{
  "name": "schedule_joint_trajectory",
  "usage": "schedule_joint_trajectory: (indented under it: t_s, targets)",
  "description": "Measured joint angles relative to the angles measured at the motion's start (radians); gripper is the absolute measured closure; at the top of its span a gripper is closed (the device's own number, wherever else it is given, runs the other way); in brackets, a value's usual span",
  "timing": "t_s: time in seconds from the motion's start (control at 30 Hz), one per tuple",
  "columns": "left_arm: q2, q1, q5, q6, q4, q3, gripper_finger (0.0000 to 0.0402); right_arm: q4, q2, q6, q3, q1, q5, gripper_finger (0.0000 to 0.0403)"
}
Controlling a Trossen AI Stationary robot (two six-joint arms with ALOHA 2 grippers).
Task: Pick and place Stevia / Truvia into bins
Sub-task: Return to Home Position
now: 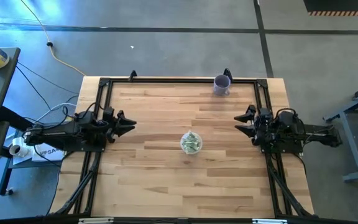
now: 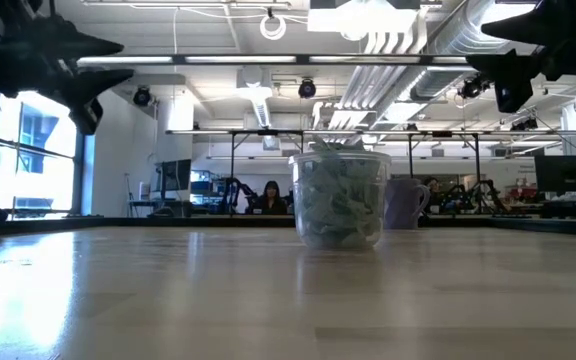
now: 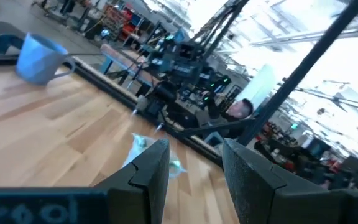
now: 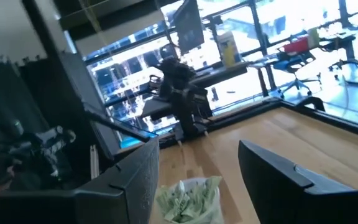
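A small clear plastic cup [image 1: 191, 143] stands on its base in the middle of the wooden table, filled with pale green and white Stevia sachets [image 2: 338, 205]. My left gripper [image 1: 129, 126] hovers open above the table's left side, pointing level toward the cup and well short of it. My right gripper [image 1: 241, 121] hovers open at the right side, facing the cup from the other way. The cup shows past my open left fingers [image 3: 143, 148] and between my open right fingers [image 4: 188, 198]. Nothing sits between either pair of fingers.
A purple mug [image 1: 222, 84] stands at the table's far edge, right of centre, and shows behind the cup [image 2: 405, 203]. A black metal frame [image 1: 166, 81] runs along the far, left and right edges. Bare wood lies all around the cup.
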Motion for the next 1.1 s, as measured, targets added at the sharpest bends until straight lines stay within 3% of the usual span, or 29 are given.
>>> schedule_joint_trajectory:
  t_s: [0.33, 0.47, 0.73, 1.1]
  targets:
    - [-0.001, 0.0, -0.189, -0.032, -0.053, 0.0, 0.022, -0.017, -0.001, -0.139, 0.0, 0.0, -0.091, 0.0193]
    - [0.001, 0.0, -0.189, -0.025, -0.067, 0.0, 0.022, -0.022, 0.0, -0.165, 0.0, 0.0, -0.083, 0.0193]
    - [0.0, 0.0, -0.189, -0.025, -0.08, 0.0, 0.022, -0.159, 0.001, -0.157, 0.0, 0.0, 0.079, 0.0191]
    - [0.0, 0.0, -0.188, -0.025, -0.08, 0.0, 0.022, -0.261, 0.001, -0.158, 0.0, 0.0, 0.087, 0.0193]
